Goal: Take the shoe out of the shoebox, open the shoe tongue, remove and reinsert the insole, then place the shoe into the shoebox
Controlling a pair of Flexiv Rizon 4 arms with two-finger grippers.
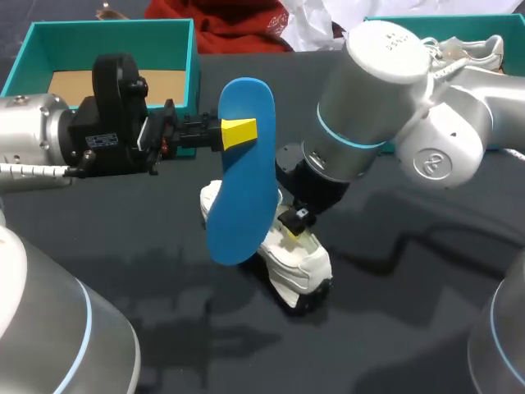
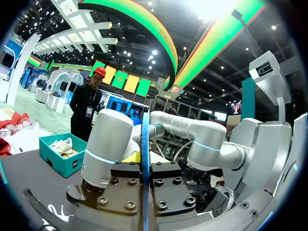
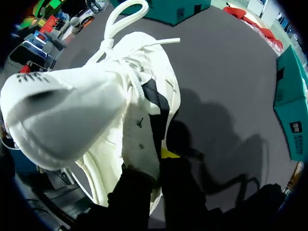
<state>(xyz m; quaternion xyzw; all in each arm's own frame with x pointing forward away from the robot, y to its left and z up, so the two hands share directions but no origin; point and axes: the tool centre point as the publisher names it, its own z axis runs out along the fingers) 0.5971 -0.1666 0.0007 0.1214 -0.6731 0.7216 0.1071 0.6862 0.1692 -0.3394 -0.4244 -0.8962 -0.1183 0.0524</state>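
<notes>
My left gripper (image 1: 238,131) is shut on the upper part of a blue insole (image 1: 239,176), which hangs upright in the air above the white shoe (image 1: 289,256). In the left wrist view the insole (image 2: 145,144) shows edge-on, pinched between the fingers of the left gripper (image 2: 144,166). The shoe lies on the dark table, and my right gripper (image 1: 294,223) comes down on it from above. In the right wrist view the right gripper (image 3: 155,166) is shut on the shoe's side edge beside the raised tongue (image 3: 67,115). The teal shoebox (image 1: 33,49) stands at the back left.
A second teal box (image 1: 385,20) with another white shoe (image 1: 476,49) is at the back right. Red cloth (image 1: 238,25) lies at the back middle. The right arm's thick elbow (image 1: 435,139) hangs over the table's right half. Bare dark table (image 1: 394,328) lies in front.
</notes>
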